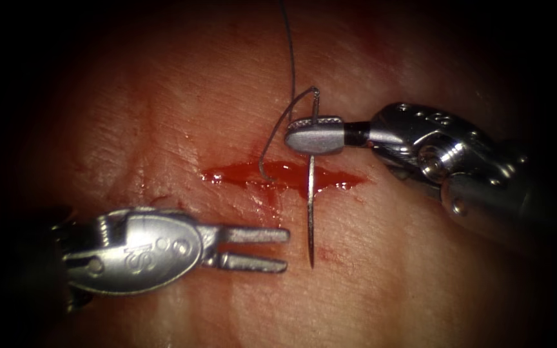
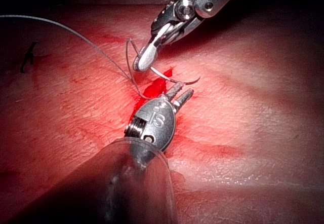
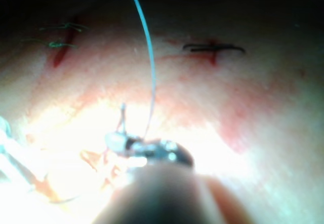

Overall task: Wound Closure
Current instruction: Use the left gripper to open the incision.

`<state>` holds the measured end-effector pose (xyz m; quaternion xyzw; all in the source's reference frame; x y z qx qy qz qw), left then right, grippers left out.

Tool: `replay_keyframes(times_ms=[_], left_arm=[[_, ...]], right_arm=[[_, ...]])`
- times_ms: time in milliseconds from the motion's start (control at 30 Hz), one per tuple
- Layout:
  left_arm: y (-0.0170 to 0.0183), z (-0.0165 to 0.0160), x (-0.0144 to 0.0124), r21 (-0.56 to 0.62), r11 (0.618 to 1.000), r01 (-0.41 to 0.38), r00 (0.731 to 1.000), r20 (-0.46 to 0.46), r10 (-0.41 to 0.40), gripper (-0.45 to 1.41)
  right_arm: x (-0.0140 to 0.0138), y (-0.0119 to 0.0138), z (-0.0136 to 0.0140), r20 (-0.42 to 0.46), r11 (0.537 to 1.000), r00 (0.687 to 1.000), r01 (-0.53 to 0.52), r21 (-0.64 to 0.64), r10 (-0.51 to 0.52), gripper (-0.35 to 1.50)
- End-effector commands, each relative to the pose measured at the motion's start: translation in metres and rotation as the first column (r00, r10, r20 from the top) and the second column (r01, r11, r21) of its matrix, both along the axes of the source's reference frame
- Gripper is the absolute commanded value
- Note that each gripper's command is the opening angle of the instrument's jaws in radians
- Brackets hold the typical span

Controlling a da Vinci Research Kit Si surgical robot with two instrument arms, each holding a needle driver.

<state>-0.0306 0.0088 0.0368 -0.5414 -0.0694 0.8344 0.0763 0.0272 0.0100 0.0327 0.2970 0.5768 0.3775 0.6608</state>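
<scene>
The tissue (image 1: 162, 116) has a short cut (image 1: 278, 174) filled with red fluid. My right tool (image 1: 293, 134) comes in from the right, its jaws shut on the curved needle (image 1: 311, 212) close to its tail end. The needle hangs down across the right part of the cut, and its tip rests near the surface just below the cut; I cannot tell if it enters the tissue. Thread (image 1: 289, 58) leaves the tail, loops down to the cut and runs up out of view. My left tool (image 1: 285, 250) lies left of the needle tip, open and holding nothing. In the left wrist view, the left tool (image 2: 181, 93) sits under the needle (image 2: 174, 79).
Red fluid stains the tissue around the cut. Another cut closed with dark stitches (image 3: 212, 47) and one with green stitches (image 3: 61, 44) lie farther off. A dark stitch (image 2: 28, 57) also marks the tissue away from the tools.
</scene>
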Motion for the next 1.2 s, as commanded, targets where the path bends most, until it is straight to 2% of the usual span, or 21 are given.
replay_keyframes(times_ms=[33, 200, 233, 267, 400, 533, 667, 833, 1200], left_arm=[[0.0004, 0.0006, -0.0002, 0.005, 1.000, -0.006, 1.000, -0.003, 0.006, -0.15], [0.0006, 0.0012, 0.0007, 0.062, 0.998, -0.001, 1.000, -0.008, 0.001, -0.20], [0.0008, 0.0014, 0.0007, 0.068, 0.998, 0.000, 1.000, -0.006, 0.001, -0.27], [0.0013, 0.0020, 0.0008, 0.085, 0.996, 0.000, 1.000, -0.001, 0.000, -0.45], [0.0034, 0.0039, 0.0011, 0.083, 0.996, 0.028, 0.999, -0.036, -0.025, -0.45], [0.0064, 0.0073, 0.0022, 0.074, 0.995, 0.074, 0.995, -0.078, -0.068, -0.45], [0.0063, 0.0108, 0.0022, 0.078, 0.993, 0.088, 0.991, -0.107, -0.080, -0.45], [0.0044, 0.0116, 0.0011, 0.096, 0.994, 0.055, 0.994, -0.103, -0.045, -0.45], [0.0052, 0.0128, 0.0010, 0.109, 0.992, 0.059, 0.994, -0.100, -0.048, -0.45]], right_arm=[[0.0005, 0.0013, 0.0001, -0.002, 1.000, 1.000, -0.011, -0.025, 0.011, -0.35], [0.0001, 0.0024, -0.0006, 0.003, 0.995, 0.999, -0.039, -0.095, 0.039, -0.35], [0.0001, 0.0024, -0.0007, 0.000, 0.994, 0.999, -0.041, -0.106, 0.041, -0.35], [0.0002, 0.0025, -0.0011, 0.001, 0.991, 0.999, -0.038, -0.132, 0.038, -0.35], [0.0001, 0.0027, -0.0016, 0.017, 0.978, 0.999, -0.029, -0.208, 0.034, -0.35], [-0.0002, 0.0031, -0.0014, 0.048, 0.961, 0.998, -0.033, -0.276, 0.048, -0.35], [-0.0003, 0.0033, -0.0011, 0.074, 0.949, 0.995, -0.042, -0.311, 0.069, -0.35], [-0.0003, 0.0032, -0.0010, 0.075, 0.947, 0.995, -0.041, -0.318, 0.069, -0.35], [-0.0002, 0.0027, -0.0010, 0.077, 0.943, 0.995, -0.038, -0.331, 0.067, -0.35]])
